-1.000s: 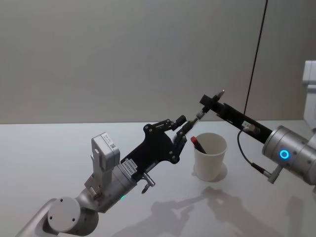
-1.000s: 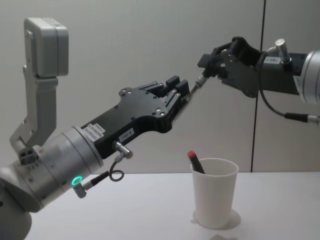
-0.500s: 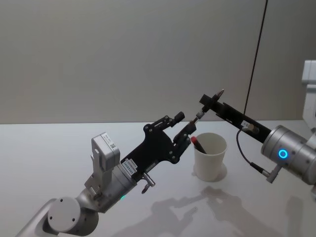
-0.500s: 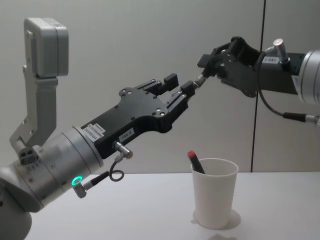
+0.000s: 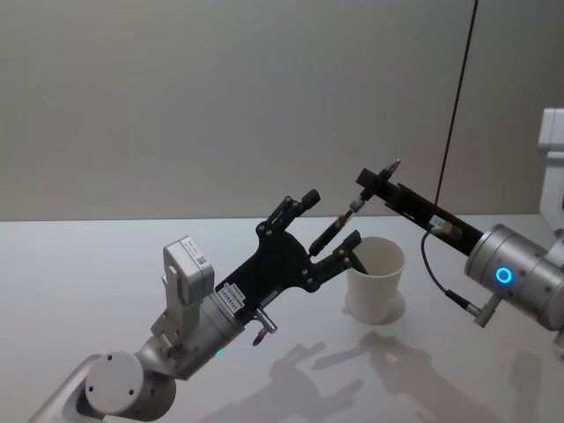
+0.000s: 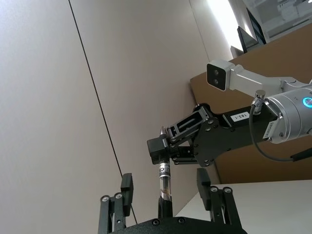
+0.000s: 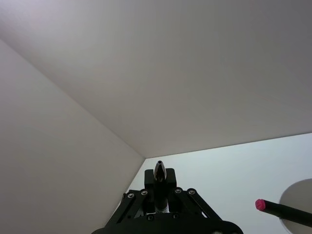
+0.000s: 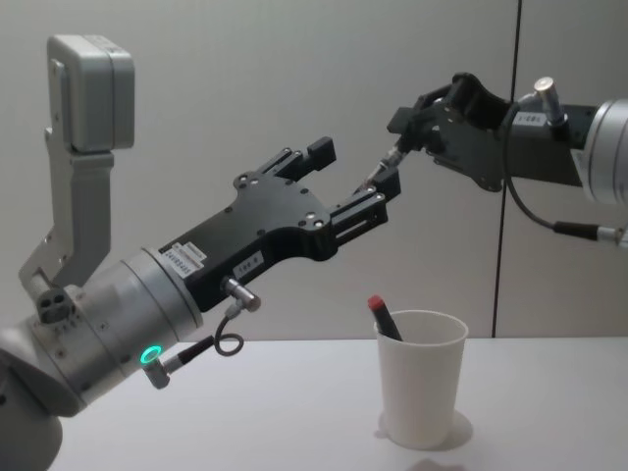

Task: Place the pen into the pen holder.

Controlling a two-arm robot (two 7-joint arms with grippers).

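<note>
Black and spread wide, the left gripper (image 5: 329,227) hangs in the air just left of the cup (image 5: 375,278), its two fingers well apart with the pen (image 5: 339,221) running between them and touching neither, as far as the chest view tells. The right gripper (image 8: 404,132) is clamped on the pen's upper end, up and right of the cup, holding it slanted down toward the left gripper's palm.

Much of the pen is hard to read. In the chest view its lower part is lost against the left gripper's lower finger (image 8: 368,204), so only a short grey stretch near the right gripper shows. In the left wrist view the pen (image 6: 164,180) is plainer: a slim dark barrel with a silvery band, its bottom end cut off behind the left gripper's body. In the right wrist view only the pen's pointed metal tip (image 7: 159,169) sticks up above the right gripper's closed fingers (image 7: 165,184); the rest is hidden.

The cup is plain white paper, tapered, with a rolled rim, standing upright on the white table (image 5: 106,273). A second pen (image 8: 382,317) with a red cap already leans inside it against the left of the rim; its lower part is hidden by the cup wall. In the head view the left gripper's lower finger covers most of that red cap.
</note>
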